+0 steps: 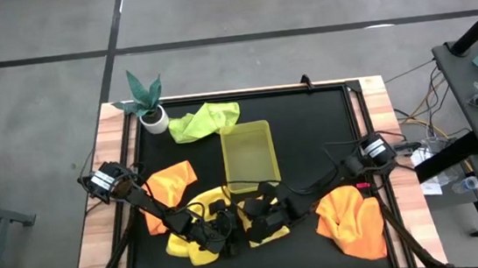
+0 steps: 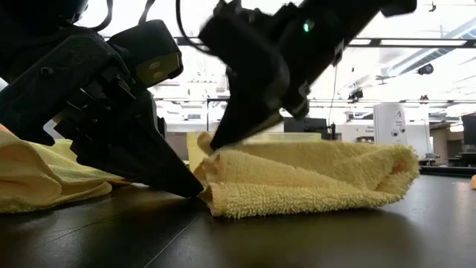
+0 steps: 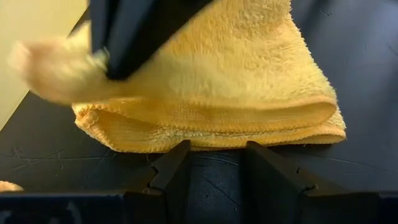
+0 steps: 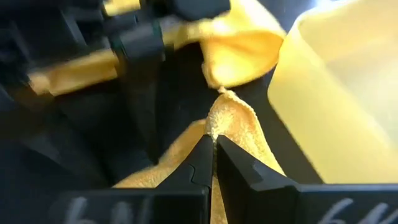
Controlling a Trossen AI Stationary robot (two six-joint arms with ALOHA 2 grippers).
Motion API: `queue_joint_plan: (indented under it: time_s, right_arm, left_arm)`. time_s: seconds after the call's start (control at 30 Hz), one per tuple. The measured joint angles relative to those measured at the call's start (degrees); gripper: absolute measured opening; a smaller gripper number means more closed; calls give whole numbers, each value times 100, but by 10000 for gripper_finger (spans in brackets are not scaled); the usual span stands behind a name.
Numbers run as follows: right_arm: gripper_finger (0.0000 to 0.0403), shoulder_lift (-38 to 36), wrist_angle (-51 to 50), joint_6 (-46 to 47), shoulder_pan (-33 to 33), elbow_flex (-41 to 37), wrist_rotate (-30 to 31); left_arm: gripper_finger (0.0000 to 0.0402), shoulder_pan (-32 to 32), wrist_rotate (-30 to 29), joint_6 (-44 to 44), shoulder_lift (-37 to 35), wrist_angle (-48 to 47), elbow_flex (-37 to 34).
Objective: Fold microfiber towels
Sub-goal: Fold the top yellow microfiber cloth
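A pale yellow microfiber towel (image 2: 312, 179) lies folded on the black table (image 2: 245, 238) near its front edge. My left gripper (image 3: 214, 155) is open and low on the table, its two fingertips at the towel's folded edge (image 3: 211, 140). I cannot tell if they touch it. My right gripper (image 4: 215, 146) reaches down from above and is shut on the towel's upper layer. In the high view both grippers (image 1: 227, 239) (image 1: 252, 225) meet over the yellow cloth (image 1: 193, 248) and hide most of it. My right gripper pinches a raised peak of the yellow towel's top layer (image 4: 219, 118) between its two fingertips. The fingers (image 2: 223, 138) slant down from above, at the towel's end beside my left gripper. That end is lifted a little, and the rest of the towel lies on the table.
The yellow-green plastic tray (image 1: 248, 155) stands just beyond the grippers. An orange towel (image 1: 173, 182) lies to the left, another orange one (image 1: 353, 220) to the right and a green one (image 1: 205, 120) at the back. A small potted plant (image 1: 148, 103) stands at the far left corner.
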Motion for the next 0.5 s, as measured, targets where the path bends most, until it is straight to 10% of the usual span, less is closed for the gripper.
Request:
queue_joint_plan:
  time_s: [0.5]
  right_arm:
    - [51, 184, -28, 24, -4, 42, -145]
  left_arm:
    - [141, 0, -2, 0, 0, 7, -11]
